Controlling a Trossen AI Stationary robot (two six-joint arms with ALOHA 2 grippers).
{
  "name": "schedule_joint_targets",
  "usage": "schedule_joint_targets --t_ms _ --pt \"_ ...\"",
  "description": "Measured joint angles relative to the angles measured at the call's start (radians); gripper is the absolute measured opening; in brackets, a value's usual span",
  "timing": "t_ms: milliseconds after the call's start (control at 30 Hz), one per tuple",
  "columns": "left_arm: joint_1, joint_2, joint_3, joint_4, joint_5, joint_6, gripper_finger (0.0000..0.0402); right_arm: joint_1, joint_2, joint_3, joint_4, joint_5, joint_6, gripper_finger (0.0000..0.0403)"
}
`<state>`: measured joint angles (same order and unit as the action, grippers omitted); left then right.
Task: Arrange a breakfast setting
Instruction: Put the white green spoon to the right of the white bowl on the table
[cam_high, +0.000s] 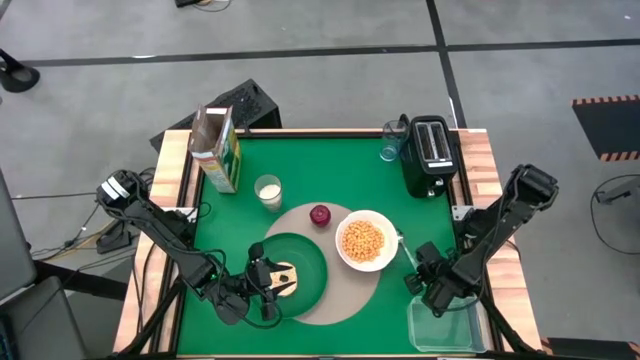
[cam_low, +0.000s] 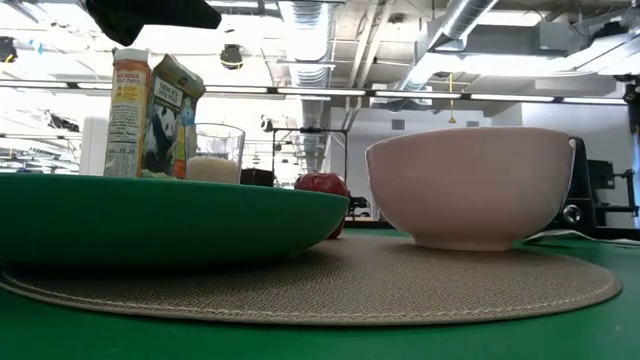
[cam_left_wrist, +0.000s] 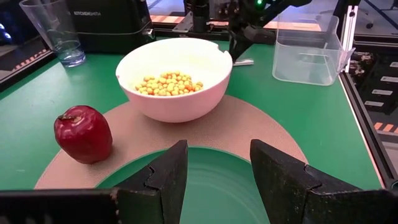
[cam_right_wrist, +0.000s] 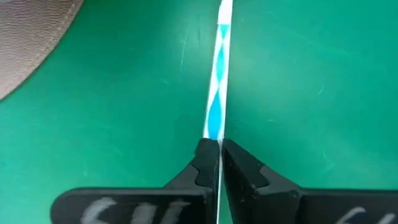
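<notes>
Right gripper (cam_right_wrist: 219, 149) sits low over the green table (cam_high: 300, 160) at lower right of the high view, just right of the white bowl (cam_high: 365, 240); its fingers are clenched on the thin handle of the metal spoon (cam_right_wrist: 217, 74), which runs up the centre of the right wrist view with a blue-white reflection along it. Left gripper (cam_high: 268, 288) is at lower centre of the high view, over the dark green plate (cam_high: 305, 270), with the small pale bagel (cam_high: 284, 279) lying on the plate below its fingers; the fingers stand part way apart, and they do not press on the bagel. The plate and bowl both rest on the round beige placemat (cam_high: 345, 290); the red apple (cam_high: 320, 215) stands on the mat's upper edge, touching neither. Bowl holds yellow-orange cereal. Milk glass (cam_high: 267, 191) stands off the mat, upper left of the apple, with white liquid in it; the green-yellow cereal box (cam_high: 220, 150) is upright further upper left, top flaps open. A clear container (cam_high: 445, 325) at lower right holds nothing visible. A tumbler (cam_high: 390, 145) stands beside a black toaster (cam_high: 430, 155) at upper right. The left wrist view shows the cereal in the bowl; the low view shows only the bowl's outer wall. Only the right wrist view shows the grip on the spoon.
</notes>
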<state>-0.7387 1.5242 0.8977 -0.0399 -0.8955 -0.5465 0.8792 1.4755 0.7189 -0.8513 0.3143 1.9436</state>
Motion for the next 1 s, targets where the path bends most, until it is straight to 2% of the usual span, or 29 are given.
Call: schedule_joint_targets --t_ms 167,300,467,567,767,1000 --pt "0.000 0.000 0.000 0.000 0.000 0.000 0.0163 -0.011 0.010 -0.001 -0.005 -0.013 -0.013 0.0051" --pt "0.000 0.000 0.000 0.000 0.003 0.000 0.0163 -0.051 -0.032 -0.001 -0.005 -0.011 -0.073 0.0084" --pt "0.000 0.000 0.000 0.000 0.020 0.000 0.0163 -0.115 -0.077 0.000 -0.005 0.060 -0.169 0.0135" --pt "0.000 0.000 0.000 0.000 0.021 0.000 0.0163 -0.156 -0.072 -0.012 0.009 0.095 -0.243 0.0150" --pt "0.000 0.000 0.000 0.000 0.022 0.000 0.0163 -0.240 -0.030 -0.065 0.041 0.101 -0.338 0.0141" --pt "0.000 0.000 0.000 0.000 0.028 0.000 0.0163 -0.264 -0.033 -0.111 0.119 0.049 -0.382 0.0118"
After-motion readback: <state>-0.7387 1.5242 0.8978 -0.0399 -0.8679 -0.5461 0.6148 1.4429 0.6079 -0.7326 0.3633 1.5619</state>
